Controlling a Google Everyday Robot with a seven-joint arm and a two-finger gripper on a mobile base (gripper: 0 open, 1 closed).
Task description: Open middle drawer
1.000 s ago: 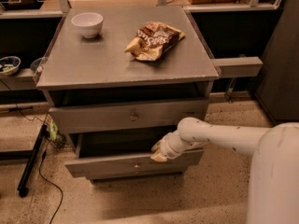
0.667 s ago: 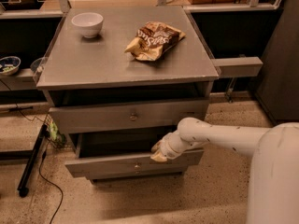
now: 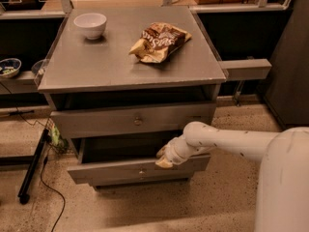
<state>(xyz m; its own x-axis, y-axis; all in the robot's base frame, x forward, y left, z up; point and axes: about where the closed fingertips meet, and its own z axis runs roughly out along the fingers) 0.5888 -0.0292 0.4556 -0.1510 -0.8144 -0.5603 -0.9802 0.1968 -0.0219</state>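
The grey cabinet point(image 3: 130, 66) has three drawer fronts. The top drawer point(image 3: 96, 122) is the tallest, with a round knob. Below it the middle drawer point(image 3: 106, 172) stands pulled out toward me, its small knob point(image 3: 141, 170) at the centre and a dark opening above its front. My gripper point(image 3: 164, 159) is at the top edge of this front, just right of the knob, reaching in from the right on the white arm point(image 3: 227, 141). A strip of the lowest drawer point(image 3: 140, 182) shows underneath.
A white bowl point(image 3: 90, 24) and a crumpled chip bag point(image 3: 159, 41) lie on the cabinet top. A dark stand point(image 3: 34, 166) and cable lie on the floor at the left. Shelving with a small bowl point(image 3: 8, 66) is at the far left.
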